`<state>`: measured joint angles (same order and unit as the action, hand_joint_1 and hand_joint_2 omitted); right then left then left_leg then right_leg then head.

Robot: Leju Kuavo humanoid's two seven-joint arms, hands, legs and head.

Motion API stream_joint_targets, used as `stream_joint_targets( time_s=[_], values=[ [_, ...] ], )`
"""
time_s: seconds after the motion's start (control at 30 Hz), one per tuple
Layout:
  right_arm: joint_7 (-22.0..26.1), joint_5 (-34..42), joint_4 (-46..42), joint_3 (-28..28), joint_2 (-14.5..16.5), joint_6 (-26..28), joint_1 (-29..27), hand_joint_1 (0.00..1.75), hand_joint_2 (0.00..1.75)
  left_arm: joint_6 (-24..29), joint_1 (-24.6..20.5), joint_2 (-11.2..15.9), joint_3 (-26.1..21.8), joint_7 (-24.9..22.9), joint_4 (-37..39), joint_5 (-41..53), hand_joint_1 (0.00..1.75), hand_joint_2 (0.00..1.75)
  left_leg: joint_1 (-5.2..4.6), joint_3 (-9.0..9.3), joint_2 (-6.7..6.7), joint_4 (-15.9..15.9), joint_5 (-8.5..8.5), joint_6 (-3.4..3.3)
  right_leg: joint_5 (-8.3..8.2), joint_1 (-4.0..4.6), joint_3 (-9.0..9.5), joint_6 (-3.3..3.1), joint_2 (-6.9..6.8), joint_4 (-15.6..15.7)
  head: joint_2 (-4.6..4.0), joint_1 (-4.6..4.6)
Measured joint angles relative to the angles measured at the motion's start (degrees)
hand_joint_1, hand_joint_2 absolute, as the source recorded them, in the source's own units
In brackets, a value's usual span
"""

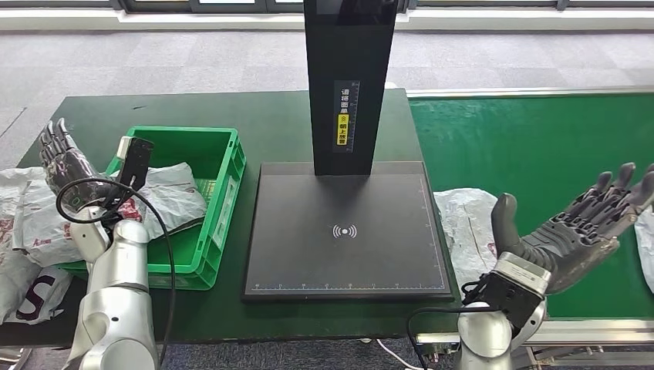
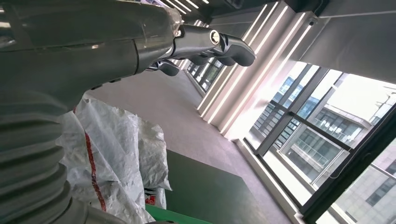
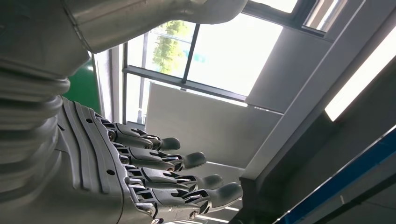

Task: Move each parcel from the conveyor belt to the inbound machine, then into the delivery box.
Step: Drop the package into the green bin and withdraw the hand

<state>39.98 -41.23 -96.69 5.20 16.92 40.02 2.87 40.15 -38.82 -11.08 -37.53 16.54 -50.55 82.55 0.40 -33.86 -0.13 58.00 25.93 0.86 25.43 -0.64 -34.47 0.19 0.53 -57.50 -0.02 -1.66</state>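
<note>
Right hand: your right hand [image 1: 574,235] sits at the lower right of the head view, palm up, fingers spread and holding nothing. It hovers above the belt edge, which I judge to be a ready pose for the next pick.
Left hand: your left hand [image 1: 65,166] is raised at the left edge, fingers apart and empty, just beside the crate, probably parked there to keep out of the way.
Nearest parcel: a white parcel [image 1: 466,231] lies at the lower right of centre, at the near end of the conveyor belt [image 1: 532,146], just left of your right hand. It looks like the next one to take.
Second parcel: another white parcel [image 1: 646,239] peeks in at the right edge.
Inbound machine: its dark scan plate [image 1: 347,231] lies at centre with nothing on it, so it can take a parcel.
Delivery box: the green delivery box [image 1: 224,166] at centre left already holds a white bagged parcel [image 1: 166,196].
Spare bags: more white bags [image 1: 27,231] lie on the surface at the far left.
Far: the machine's black column [image 1: 347,85] rises at top centre.
</note>
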Motion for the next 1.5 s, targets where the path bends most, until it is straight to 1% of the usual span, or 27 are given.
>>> stream_joint_targets(
  time_s=[0.23, 0.3, 0.37, 0.43, 0.47, 0.5, 0.53, 0.57, 0.6, 0.63, 0.67, 0.7, 0.73, 0.8, 0.87, 0.97, 1.07, 1.17, 1.5],
  values=[
    [-0.01, -0.13, 0.42, 0.0, 0.0, 0.0, -0.22, 0.0, 1.75, 0.0, 0.02, -1.64, -2.19, 5.05, -2.36, -2.2, 0.0, 1.75, 0.0, 0.0, 0.0, 0.0, 0.0, 0.0, 0.0, 0.0, 0.0, 0.0, 0.0, 0.0, 0.0, 0.01],
    [-0.36, -0.37, 0.63, -0.09, 0.0, 0.0, -0.19, 0.0, 1.75, 0.0, 0.03, -2.42, -3.32, 9.07, -3.32, -4.56, 0.0, 1.75, 0.0, 0.0, 0.0, 0.0, 0.0, 0.0, 0.0, 0.0, 0.0, 0.0, 0.0, 0.0, 0.0, 0.01],
    [-1.27, -1.33, 1.07, -0.65, -0.01, 0.0, -0.15, 0.0, 1.75, 0.01, 0.08, -3.71, -4.74, 16.47, -4.66, -10.27, 0.0, 1.75, 0.0, 0.0, -0.01, 0.0, 0.0, 0.0, 0.0, 0.0, 0.01, 0.0, -0.01, 0.0, 0.0, 0.01],
    [-3.15, -3.71, 2.28, -2.06, -0.08, 0.0, 0.04, 0.0, 1.75, -0.4, 1.0, -5.06, -4.89, 22.02, -6.61, -19.22, 0.0, 1.75, -0.01, 0.01, -0.03, 0.0, 0.02, -0.01, 0.0, -0.01, 0.07, 0.0, -0.03, 0.01, 0.0, 0.01],
    [-5.42, -6.2, 3.5, -3.28, -0.15, 0.0, 0.28, 0.0, 1.75, -1.36, 2.43, -5.46, -3.9, 23.02, -8.31, -25.17, 0.0, 1.75, -0.01, 0.05, 0.0, -0.01, 0.05, -0.01, 0.01, -0.01, 0.1, 0.0, -0.01, 0.02, 0.0, 0.01],
    [-8.21, -9.62, 5.44, -5.32, -0.22, -0.01, 0.95, 0.0, 1.75, -2.76, 4.73, -5.81, -1.9, 23.44, -10.86, -32.85, 0.0, 1.75, -0.01, 0.09, 0.08, 0.0, 0.08, -0.02, 0.01, -0.01, 0.11, 0.0, 0.06, 0.03, 0.0, 0.01],
    [-10.72, -13.51, 8.24, -8.36, -0.27, -0.04, 2.28, 0.0, 1.75, -4.2, 7.65, -6.1, 1.17, 23.58, -13.98, -41.4, 0.0, 1.75, -0.01, 0.11, 0.16, 0.01, 0.11, -0.03, 0.0, -0.02, 0.08, 0.02, 0.13, 0.05, 0.0, 0.0],
    [-11.96, -17.09, 11.66, -12.56, -0.24, -0.06, 4.15, 0.0, 1.75, -5.32, 10.67, -6.35, 5.44, 23.71, -17.33, -49.72, 0.0, 1.75, -0.02, 0.09, 0.19, 0.05, 0.11, -0.07, -0.02, -0.02, 0.04, 0.05, 0.16, 0.08, 0.0, -0.01],
    [-10.99, -20.02, 15.39, -17.77, -0.14, -0.07, 6.6, 0.0, 1.75, -5.89, 13.48, -6.58, 10.17, 23.8, -20.53, -56.79, 0.0, 1.75, -0.03, 0.0, 0.08, 0.08, 0.07, -0.15, -0.02, -0.02, 0.03, 0.12, 0.06, 0.1, 0.0, -0.02],
    [-8.44, -22.47, 19.05, -23.6, 0.02, -0.07, 9.19, 0.0, 1.75, -6.1, 15.85, -6.69, 15.19, 23.83, -23.32, -61.28, 0.0, 1.75, -0.04, -0.1, -0.19, 0.12, 0.02, -0.23, 0.01, -0.02, 0.06, 0.2, -0.2, 0.12, 0.0, -0.01],
    [-5.47, -24.56, 22.25, -29.28, 0.28, -0.04, 11.43, 0.0, 1.75, -6.33, 17.74, -6.65, 20.18, 23.88, -25.83, -63.55, 0.0, 1.75, -0.04, -0.19, -0.48, 0.14, -0.04, -0.31, 0.04, -0.02, 0.13, 0.27, -0.5, 0.13, 0.0, 0.0],
    [-3.05, -26.56, 25.02, -34.32, 0.58, -0.03, 13.4, 0.0, 1.75, -6.58, 19.38, -6.58, 24.19, 23.91, -28.04, -64.38, 0.0, 1.75, -0.04, -0.24, -0.73, 0.14, -0.07, -0.37, 0.08, -0.03, 0.2, 0.33, -0.75, 0.13, 0.0, 0.01],
    [-1.61, -28.37, 27.43, -38.62, 0.89, -0.04, 14.91, 0.0, 1.75, -6.85, 20.64, -6.48, 27.83, 23.92, -30.01, -64.53, 0.0, 1.75, -0.05, -0.27, -0.87, 0.14, -0.08, -0.38, 0.09, -0.04, 0.24, 0.35, -0.9, 0.13, 0.0, 0.02],
    [-1.2, -31.06, 31.35, -45.14, 1.41, -0.04, 17.03, 0.0, 1.75, -7.17, 22.32, -6.14, 32.79, 23.86, -33.08, -65.09, 0.0, 1.75, -0.08, -0.27, -0.86, 0.15, -0.08, -0.38, 0.09, -0.08, 0.23, 0.35, -0.9, 0.13, 0.0, 0.02],
    [-1.7, -32.73, 34.2, -50.16, 1.7, -0.04, 18.42, 0.0, 1.75, -7.26, 23.28, -5.75, 36.17, 23.78, -35.18, -65.76, 0.0, 1.75, -0.1, -0.26, -0.83, 0.15, -0.08, -0.38, 0.08, -0.09, 0.21, 0.35, -0.85, 0.12, 0.0, 0.02],
    [-2.52, -34.3, 37.21, -55.42, 2.03, -0.02, 19.92, 0.0, 1.75, -7.34, 24.1, -5.19, 39.45, 23.75, -36.99, -66.23, 0.0, 1.75, -0.09, -0.26, -0.81, 0.14, -0.09, -0.37, 0.09, -0.07, 0.18, 0.35, -0.84, 0.1, 0.0, 0.02],
    [-3.07, -35.22, 39.14, -58.25, 2.25, 0.0, 20.74, 0.0, 1.75, -7.34, 24.56, -4.95, 41.15, 23.74, -37.92, -66.56, 0.0, 1.75, -0.08, -0.25, -0.81, 0.13, -0.1, -0.35, 0.09, -0.07, 0.17, 0.35, -0.83, 0.08, 0.0, 0.02],
    [-3.3, -35.52, 40.25, -59.89, 2.35, 0.01, 21.2, 0.0, 1.75, -7.34, 24.79, -4.73, 41.92, 23.72, -38.42, -66.75, 0.0, 1.75, -0.07, -0.26, -0.81, 0.13, -0.1, -0.34, 0.09, -0.07, 0.17, 0.35, -0.82, 0.08, 0.0, 0.02],
    [-4.14, -36.32, 41.99, -62.06, 2.61, 0.02, 22.07, 0.0, 1.75, -7.31, 25.02, -4.31, 43.11, 23.72, -39.15, -66.71, 0.0, 1.75, -0.09, -0.26, -0.8, 0.14, -0.11, -0.35, 0.08, -0.1, 0.18, 0.35, -0.82, 0.09, 0.0, 0.02]
  ],
)
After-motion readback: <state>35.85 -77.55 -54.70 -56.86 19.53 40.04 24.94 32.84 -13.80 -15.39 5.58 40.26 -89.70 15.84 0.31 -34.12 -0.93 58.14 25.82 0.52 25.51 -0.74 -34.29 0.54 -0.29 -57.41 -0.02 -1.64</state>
